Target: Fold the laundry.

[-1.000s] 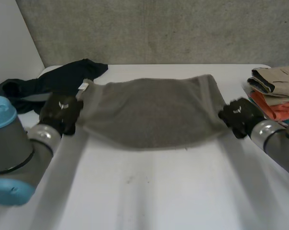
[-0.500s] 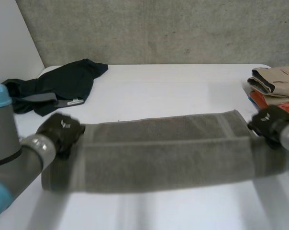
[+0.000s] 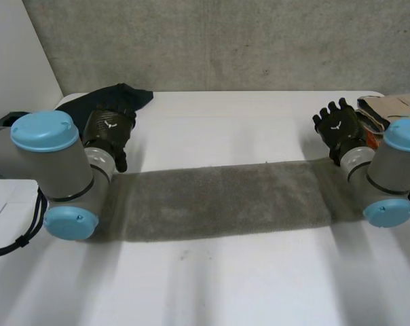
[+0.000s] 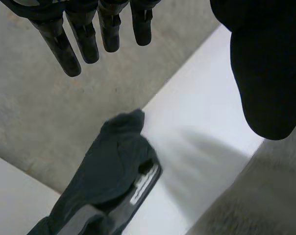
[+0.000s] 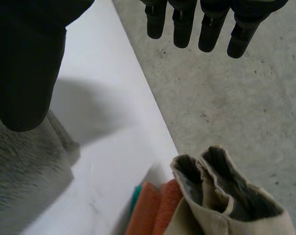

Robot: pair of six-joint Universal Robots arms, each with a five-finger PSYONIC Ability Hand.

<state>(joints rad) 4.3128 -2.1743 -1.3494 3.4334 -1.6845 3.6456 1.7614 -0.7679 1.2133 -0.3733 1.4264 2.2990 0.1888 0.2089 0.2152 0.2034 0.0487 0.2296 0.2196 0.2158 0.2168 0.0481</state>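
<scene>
We're holding left hand (image 3: pixel 108 132) and right hand (image 3: pixel 337 125) released — towel (image 3: pixel 225 200) is lying long-axis across the worktop (image 3: pixel 225 285), one end near each.

wall (image 3: pixel 225 41): grey concrete, behind | table (image 3: pixel 225 285): white | side panel (image 3: pixel 15 68): white

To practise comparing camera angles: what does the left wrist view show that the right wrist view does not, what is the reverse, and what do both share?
Left wrist view, not the right: a crumpled black garment with a pale label, lying on the table beyond the fingertips of the left hand. Right wrist view, not the left: a stack of folded clothes, beige above orange, beyond the right hand. Both share: the white table, an end of the grey towel near the thumb, and an open hand with straight fingers holding nothing.
</scene>
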